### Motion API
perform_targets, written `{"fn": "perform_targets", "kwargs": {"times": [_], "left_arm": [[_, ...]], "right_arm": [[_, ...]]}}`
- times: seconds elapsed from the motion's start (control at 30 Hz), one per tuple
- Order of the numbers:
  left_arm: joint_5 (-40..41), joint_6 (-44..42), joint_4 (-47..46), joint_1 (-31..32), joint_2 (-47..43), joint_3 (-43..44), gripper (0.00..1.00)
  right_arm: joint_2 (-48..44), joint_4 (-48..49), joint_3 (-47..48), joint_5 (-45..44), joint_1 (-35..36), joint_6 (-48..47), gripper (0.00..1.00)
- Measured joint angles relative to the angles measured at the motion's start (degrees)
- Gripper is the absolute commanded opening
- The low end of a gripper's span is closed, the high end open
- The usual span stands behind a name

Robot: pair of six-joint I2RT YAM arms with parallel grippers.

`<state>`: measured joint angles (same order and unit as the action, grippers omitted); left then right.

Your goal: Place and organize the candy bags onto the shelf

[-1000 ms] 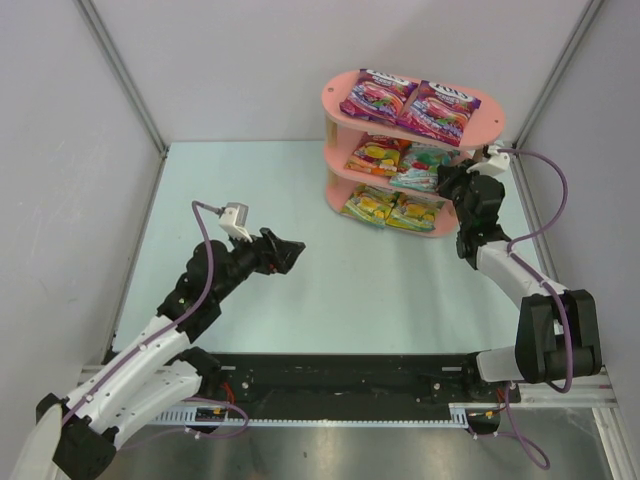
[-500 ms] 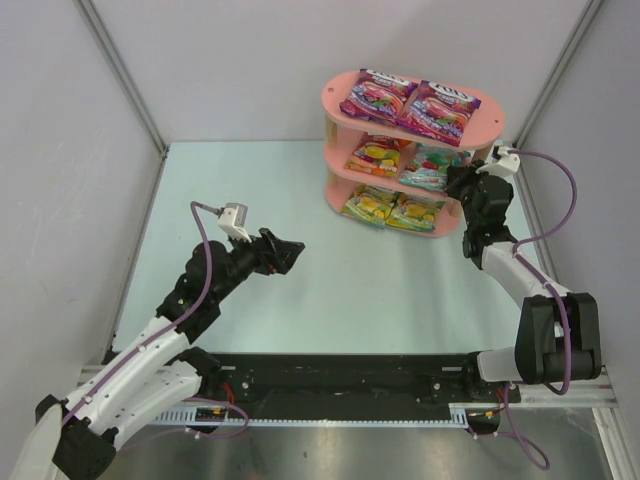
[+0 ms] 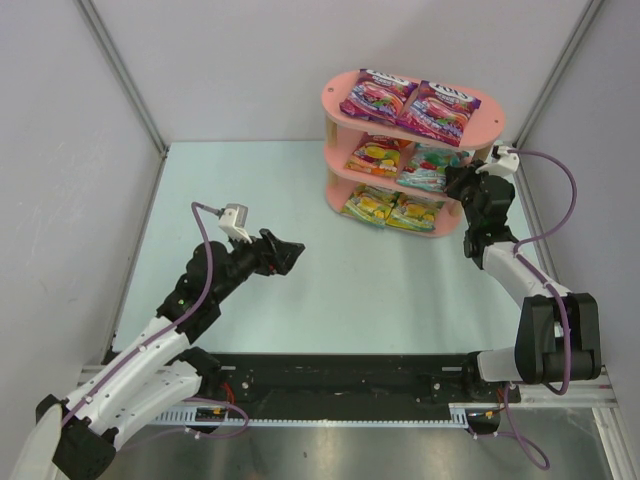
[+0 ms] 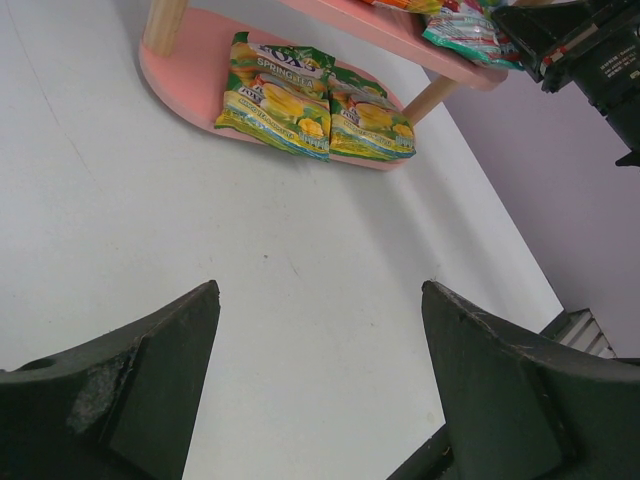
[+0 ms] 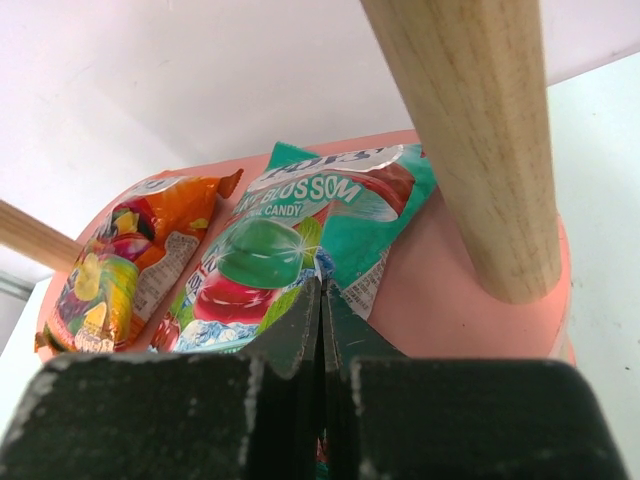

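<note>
The pink shelf (image 3: 335, 96) stands at the back right. Two purple candy bags (image 3: 378, 95) (image 3: 438, 108) lie on its top board, a red-orange bag (image 3: 373, 157) and a teal bag (image 3: 424, 166) on the middle board, and two yellow-green bags (image 3: 369, 205) (image 3: 414, 212) on the bottom one. My right gripper (image 3: 452, 181) is shut at the middle board's right end. In the right wrist view its tips (image 5: 322, 290) rest at the near edge of the teal bag (image 5: 290, 235), beside the orange one (image 5: 125, 265). My left gripper (image 3: 291, 252) hangs open over the table's middle, nothing in it (image 4: 320, 300).
A wooden dowel post (image 5: 470, 130) stands just right of the right gripper's tips on the pink board (image 5: 490, 320). The left wrist view shows the yellow-green bags (image 4: 275, 95) on the bottom board (image 4: 185, 60). Grey walls with metal corner posts (image 3: 120, 70) enclose the pale table (image 3: 250, 190).
The right gripper shifted slightly to the right along the shelf's end, still shut. The left arm has not moved.
</note>
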<state>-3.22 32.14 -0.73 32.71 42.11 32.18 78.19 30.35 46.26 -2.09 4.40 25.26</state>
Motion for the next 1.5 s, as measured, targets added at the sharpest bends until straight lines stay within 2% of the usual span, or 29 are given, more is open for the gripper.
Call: {"fn": "perform_targets", "kwargs": {"times": [0.4, 0.5, 0.53, 0.63, 0.9, 1.2, 1.3, 1.37, 1.4, 1.43, 1.5], "left_arm": [[0.0, 0.0, 0.1, 0.0, -0.2, -0.3, 0.86], [0.0, 0.0, 0.0, 0.0, -0.2, -0.3, 0.86], [0.0, 0.0, 0.0, 0.0, -0.2, -0.3, 0.86], [0.0, 0.0, 0.0, 0.0, -0.2, -0.3, 0.86], [0.0, 0.0, 0.0, 0.0, -0.2, -0.3, 0.86], [0.0, 0.5, 0.2, 0.0, -0.5, -0.4, 0.88], [0.0, 0.5, 0.4, 0.0, -0.6, -0.4, 0.92], [0.0, 0.7, 0.6, 0.0, -0.6, -0.4, 0.98], [0.1, 0.6, 0.8, 0.0, -0.6, -0.4, 1.0], [0.1, 0.7, 1.1, 0.0, -0.6, -0.4, 1.0], [0.3, 0.7, 2.2, 0.0, -0.5, -0.3, 1.0]], "right_arm": [[0.0, 0.1, 0.0, 3.3, -0.5, 0.0, 0.0], [0.0, 0.1, 0.0, 3.8, -0.7, 0.1, 0.15], [0.0, 0.1, 0.0, 3.9, -0.8, 0.2, 0.27], [0.0, 0.0, -0.1, 4.1, -0.8, 0.5, 0.42], [-1.0, -1.4, -0.2, 4.1, -2.4, 0.4, 0.48], [-8.2, -4.6, -1.6, 4.8, -6.1, 0.4, 0.56], [-11.5, -6.3, -2.8, 4.8, -7.0, 0.6, 0.58], [-14.0, -7.5, -4.1, 4.8, -7.1, 0.7, 0.7], [-15.1, -8.3, -4.6, 4.8, -7.1, 1.0, 0.88], [-16.5, -9.4, -5.2, 4.8, -7.1, 1.0, 0.97], [-19.0, -12.0, -5.9, 4.8, -7.1, 1.4, 1.0]]}}
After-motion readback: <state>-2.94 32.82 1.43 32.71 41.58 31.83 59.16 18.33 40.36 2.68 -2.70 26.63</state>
